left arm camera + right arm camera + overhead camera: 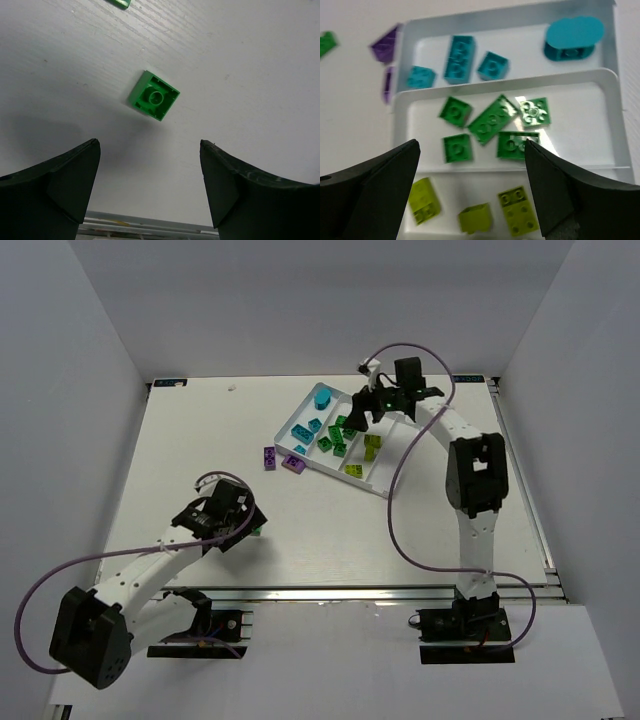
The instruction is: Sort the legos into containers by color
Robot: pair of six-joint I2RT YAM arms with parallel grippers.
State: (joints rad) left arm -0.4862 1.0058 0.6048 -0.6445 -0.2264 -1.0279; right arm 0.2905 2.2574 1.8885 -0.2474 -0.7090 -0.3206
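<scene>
Left gripper (150, 145), wide open and empty, hangs over a green brick (153, 95) lying upside down and turned diagonally on the table (250, 75). Two purple bricks (270, 457) lie beside the tray (505, 81), whose long compartments slant from near-left to far-right. Right gripper (471, 143) gapes empty above the green compartment (580, 130).

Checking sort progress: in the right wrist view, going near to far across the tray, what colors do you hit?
yellow-green legos → green legos → cyan legos, one color per compartment of the white tray.
</scene>
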